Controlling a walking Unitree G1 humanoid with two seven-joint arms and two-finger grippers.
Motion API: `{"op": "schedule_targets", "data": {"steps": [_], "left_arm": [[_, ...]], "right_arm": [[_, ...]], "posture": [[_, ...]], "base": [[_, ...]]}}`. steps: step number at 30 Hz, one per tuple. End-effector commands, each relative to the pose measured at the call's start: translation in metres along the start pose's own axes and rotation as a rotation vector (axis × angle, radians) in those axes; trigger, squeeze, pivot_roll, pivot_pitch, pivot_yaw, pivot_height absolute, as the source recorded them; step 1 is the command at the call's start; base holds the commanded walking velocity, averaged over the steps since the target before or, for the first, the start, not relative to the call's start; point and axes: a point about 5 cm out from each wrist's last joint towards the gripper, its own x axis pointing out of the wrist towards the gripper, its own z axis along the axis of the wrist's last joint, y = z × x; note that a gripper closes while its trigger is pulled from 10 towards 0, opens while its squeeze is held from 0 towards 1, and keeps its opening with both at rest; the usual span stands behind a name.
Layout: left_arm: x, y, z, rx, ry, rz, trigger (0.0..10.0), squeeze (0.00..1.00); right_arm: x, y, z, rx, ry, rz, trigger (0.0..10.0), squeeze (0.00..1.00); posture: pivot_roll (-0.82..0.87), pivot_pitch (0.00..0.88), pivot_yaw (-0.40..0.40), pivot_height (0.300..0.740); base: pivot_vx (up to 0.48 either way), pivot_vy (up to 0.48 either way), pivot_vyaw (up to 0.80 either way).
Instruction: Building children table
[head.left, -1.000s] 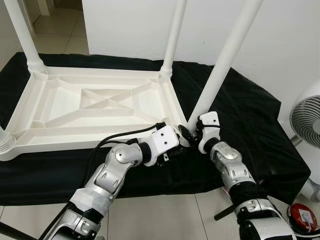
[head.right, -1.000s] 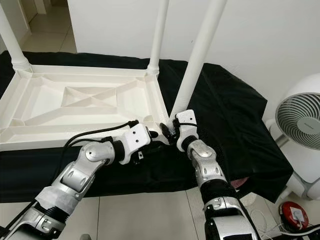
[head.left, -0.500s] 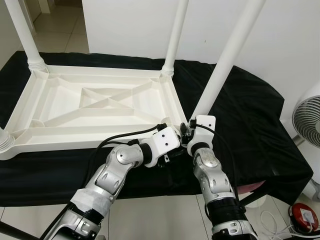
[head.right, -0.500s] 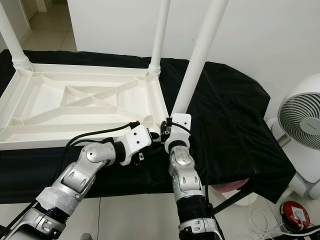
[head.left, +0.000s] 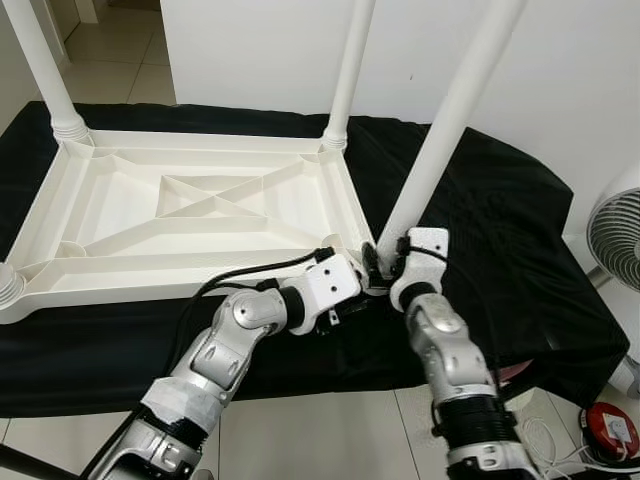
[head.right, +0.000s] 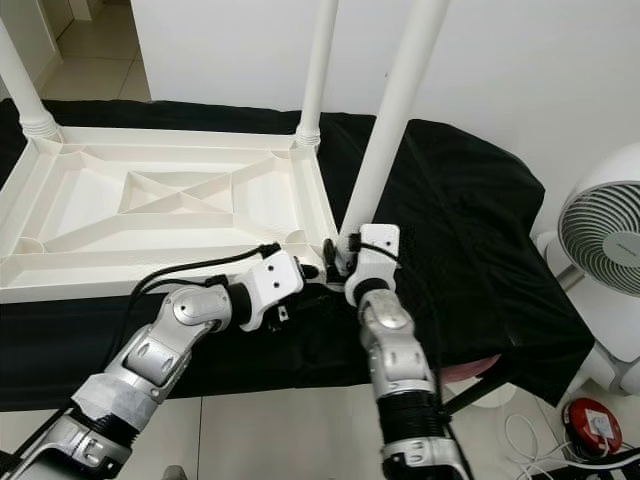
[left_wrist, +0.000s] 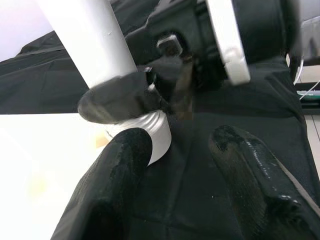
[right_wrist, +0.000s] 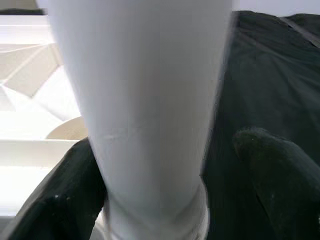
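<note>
From the left eye view, a white children's table (head.left: 190, 215) lies upside down on a black cloth (head.left: 500, 220). Its ribbed underside faces up. Two legs stand at the far corners and one at the near left corner. A fourth white leg (head.left: 440, 130) stands at the near right corner and leans a bit to the right. The left end effector (head.left: 362, 288) reaches in from the left to the foot of this leg. The right end effector (head.left: 385, 268) is at the same foot, coming up from below. A white fan (head.left: 615, 250) stands at the right edge, and a small red thing (head.left: 610, 432) lies on the tiled floor (head.left: 330, 440).

The right eye view shows the same scene: both end effectors meet at the bottom of the leaning leg.

In the left wrist view, the two black fingers (left_wrist: 112, 185) of the left end effector are spread apart. One finger touches the round white base of the leg. The other finger is over the black cloth. The right end effector is open around the leg just above the base.

In the right wrist view, the white leg is very close and big. One black finger (right_wrist: 65, 200) is on each side of it, open around the leg near its foot.
</note>
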Motion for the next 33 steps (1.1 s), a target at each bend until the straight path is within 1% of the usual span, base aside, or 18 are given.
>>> {"op": "schedule_targets", "data": {"steps": [1, 2, 4, 5, 8, 10, 11, 12, 14, 15, 17, 22, 23, 24, 25, 27, 28, 33], "left_arm": [[0.002, 0.000, 0.002, 0.011, -0.004, 0.035, 10.0, 0.00], [0.002, 0.000, 0.002, 0.011, -0.004, 0.035, 10.0, 0.00], [0.002, 0.001, 0.002, 0.011, -0.005, 0.036, 10.0, 0.00], [0.002, 0.001, 0.002, 0.011, -0.005, 0.036, 10.0, 0.00], [0.003, 0.001, 0.002, 0.015, -0.005, 0.036, 10.0, 0.00], [0.003, 0.001, 0.002, 0.015, -0.005, 0.036, 10.0, 0.00], [0.003, 0.002, 0.002, 0.016, -0.005, 0.037, 10.0, 0.00], [0.003, 0.002, 0.002, 0.016, -0.005, 0.037, 10.0, 0.00], [0.003, 0.003, 0.002, 0.018, -0.005, 0.040, 10.0, 0.00], [0.003, 0.003, 0.002, 0.018, -0.005, 0.040, 10.0, 0.00], [0.002, 0.004, 0.002, 0.020, -0.004, 0.045, 10.0, 0.00], [0.002, 0.005, 0.003, 0.022, -0.004, 0.048, 10.0, 0.00], [0.002, 0.005, 0.003, 0.023, -0.004, 0.049, 10.0, 0.00], [0.002, 0.005, 0.003, 0.023, -0.004, 0.049, 10.0, 0.00], [0.001, 0.005, 0.003, 0.023, -0.004, 0.050, 10.0, 0.00], [0.001, 0.005, 0.003, 0.023, -0.004, 0.052, 10.0, 0.00], [0.001, 0.005, 0.003, 0.023, -0.003, 0.053, 10.0, 0.00], [0.001, 0.004, 0.003, 0.018, -0.003, 0.054, 10.0, 0.00]], "right_arm": [[-0.002, -0.010, -0.008, -0.057, 0.030, 0.134, 10.0, 0.00], [-0.002, -0.010, -0.008, -0.057, 0.030, 0.134, 10.0, 0.00], [0.000, -0.016, -0.009, -0.122, 0.035, 0.192, 10.0, 0.00], [0.000, -0.016, -0.009, -0.122, 0.035, 0.192, 10.0, 0.00], [0.007, -0.020, -0.009, -0.190, 0.057, 0.290, 10.0, 0.00], [0.007, -0.020, -0.009, -0.190, 0.057, 0.290, 10.0, 0.00], [0.010, -0.020, -0.009, -0.213, 0.065, 0.317, 10.0, 0.00], [0.010, -0.020, -0.009, -0.213, 0.065, 0.317, 10.0, 0.00], [0.016, -0.019, -0.010, -0.244, 0.085, 0.375, 10.0, 0.00], [0.016, -0.019, -0.010, -0.244, 0.085, 0.375, 10.0, 0.00], [0.022, -0.016, -0.011, -0.269, 0.104, 0.436, 10.0, 0.00], [0.027, -0.011, -0.014, -0.295, 0.124, 0.484, 10.0, 0.00], [0.028, -0.009, -0.016, -0.308, 0.132, 0.504, 4.5, 0.00], [0.028, -0.009, -0.016, -0.308, 0.132, 0.504, 4.5, 0.00], [0.029, -0.008, -0.018, -0.318, 0.139, 0.521, 2.0, 0.00], [0.029, -0.007, -0.020, -0.329, 0.145, 0.536, 2.0, 0.00], [0.029, -0.006, -0.021, -0.326, 0.150, 0.543, 0.0, 0.00], [0.026, -0.007, -0.028, -0.316, 0.164, 0.567, 0.0, 0.00]], "posture": [[-0.05, 0.000, -0.089, 0.740], [-0.05, 0.000, -0.089, 0.740], [-0.05, 0.000, -0.088, 0.740], [-0.05, 0.000, -0.088, 0.740], [-0.05, 0.000, -0.088, 0.740], [-0.05, 0.000, -0.088, 0.740], [-0.05, 0.000, -0.085, 0.740], [-0.05, 0.000, -0.085, 0.740], [-0.04, 0.000, -0.086, 0.740], [-0.04, 0.000, -0.086, 0.740], [-0.03, 0.000, -0.086, 0.740], [-0.03, 0.000, -0.086, 0.740], [-0.03, 0.000, -0.087, 0.740], [-0.03, 0.000, -0.087, 0.740], [-0.03, 0.000, -0.088, 0.740], [-0.03, 0.000, -0.088, 0.740], [-0.03, 0.000, -0.088, 0.740], [-0.02, 0.000, -0.094, 0.740]], "base": [[0.000, 0.000, 0.00], [0.000, 0.000, 0.00], [0.000, 0.000, 0.00], [0.000, 0.000, 0.00], [0.000, 0.000, 0.00], [0.000, 0.000, 0.00], [0.000, 0.000, 0.00], [0.000, 0.000, 0.00], [0.000, 0.000, 0.00], [0.000, 0.000, 0.00], [0.000, 0.000, 0.00], [0.000, 0.000, 0.00], [0.000, 0.000, 0.00], [0.000, 0.000, 0.00], [0.000, 0.000, 0.00], [0.000, 0.000, 0.00], [0.000, 0.000, 0.00], [0.000, 0.000, 0.00]]}}
